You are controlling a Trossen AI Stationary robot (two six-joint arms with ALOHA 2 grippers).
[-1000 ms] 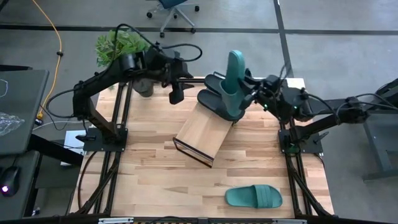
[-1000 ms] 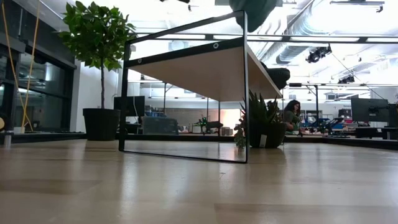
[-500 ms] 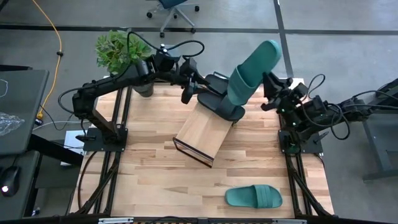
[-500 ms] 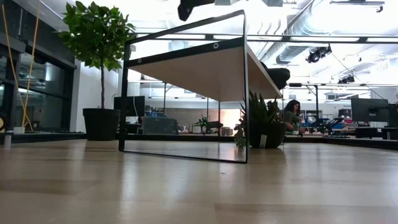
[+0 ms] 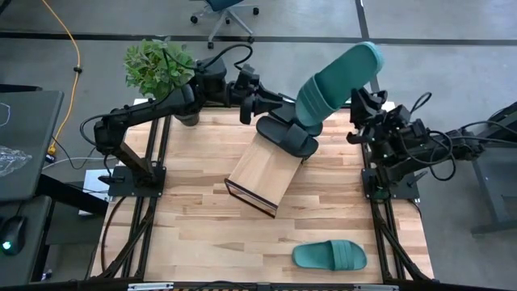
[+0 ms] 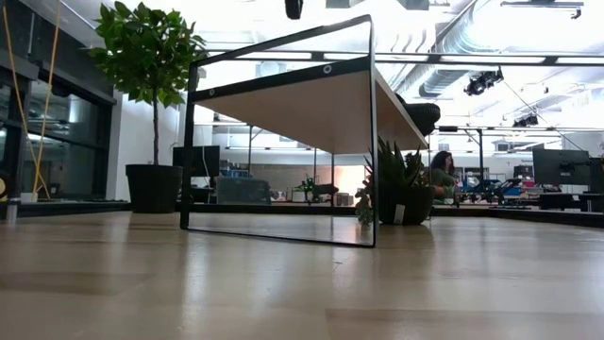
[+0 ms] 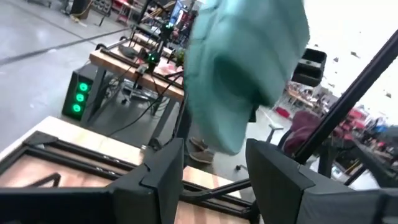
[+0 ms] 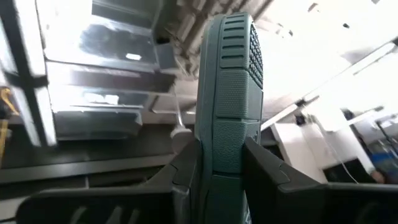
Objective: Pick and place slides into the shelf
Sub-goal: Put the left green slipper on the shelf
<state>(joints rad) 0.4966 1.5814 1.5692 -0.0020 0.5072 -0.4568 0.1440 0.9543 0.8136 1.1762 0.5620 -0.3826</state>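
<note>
From above, right gripper clamps a teal slide raised over the shelf, where black slides sit; another teal slide lies on the table. Left gripper hangs spread apart, empty. Right wrist: fingers pinch the sole edge; rubber looks light and flexible, so grip mid-sole.
</note>
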